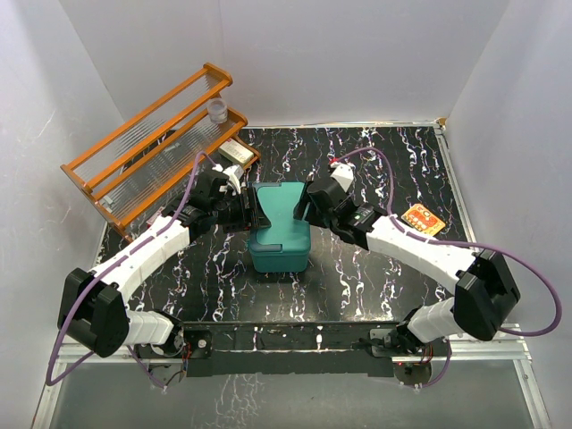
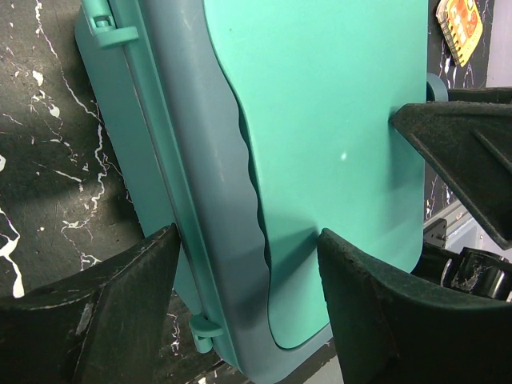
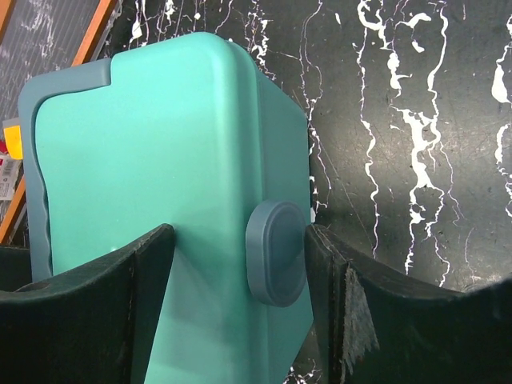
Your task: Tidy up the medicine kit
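I have the medicine kit [image 1: 280,252] sitting about mid-counter [image 1: 375,277], a little nearer the near edge than the far one. As far as I can judge from overhead, its lid [image 1: 277,206] is shut, lying flat on top. Both arms reach in from either side so the lid is braced from two directions.

My left claw [image 2: 246,238] is pinching the lid's left side. One finger bears on the grey-blue rim and the other on the pale teal face. From that wrist view I also see a finger of the other arm touching the same face at its far side.

My right claw [image 3: 238,232] is pinching the opposite edge, with one finger against the face and the other against the oval latch button [image 3: 276,252]. I take that as a hold close to the latch, where the lid is stiffest.

The orange rack [image 1: 152,143] stands at the far-left corner. A small orange packet [image 1: 422,219] lies well apart towards the right edge. I cannot see inside the kit, so I cannot say what is packed.
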Controlling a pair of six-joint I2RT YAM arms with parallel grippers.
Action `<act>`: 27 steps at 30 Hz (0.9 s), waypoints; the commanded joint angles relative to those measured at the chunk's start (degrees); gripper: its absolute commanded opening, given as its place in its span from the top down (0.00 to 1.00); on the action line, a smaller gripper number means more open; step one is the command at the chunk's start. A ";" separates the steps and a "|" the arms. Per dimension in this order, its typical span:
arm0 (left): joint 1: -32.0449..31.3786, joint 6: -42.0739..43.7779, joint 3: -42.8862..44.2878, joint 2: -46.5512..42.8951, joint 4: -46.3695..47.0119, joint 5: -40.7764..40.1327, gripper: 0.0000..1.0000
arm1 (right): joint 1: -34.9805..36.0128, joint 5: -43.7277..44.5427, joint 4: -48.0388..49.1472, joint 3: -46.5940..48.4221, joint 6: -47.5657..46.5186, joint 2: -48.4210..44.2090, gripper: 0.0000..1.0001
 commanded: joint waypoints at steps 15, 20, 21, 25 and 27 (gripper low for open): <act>-0.38 1.97 -1.05 1.00 -3.60 0.12 0.33 | 1.29 4.58 -11.44 1.80 -2.96 3.82 0.34; -0.38 1.98 -1.19 1.00 -3.65 0.08 0.33 | 1.43 6.12 -12.74 2.15 -2.93 3.86 0.30; -0.34 1.98 -1.19 1.00 -3.64 0.12 0.33 | 1.38 6.20 -12.79 2.07 -3.01 3.84 0.30; -0.38 1.97 -1.37 1.00 -3.55 -0.01 0.33 | 1.43 6.48 -12.87 2.14 -3.35 3.88 0.30; -0.33 1.90 -1.41 1.00 -3.55 0.07 0.33 | 1.51 7.17 -13.52 2.30 -3.50 4.24 0.31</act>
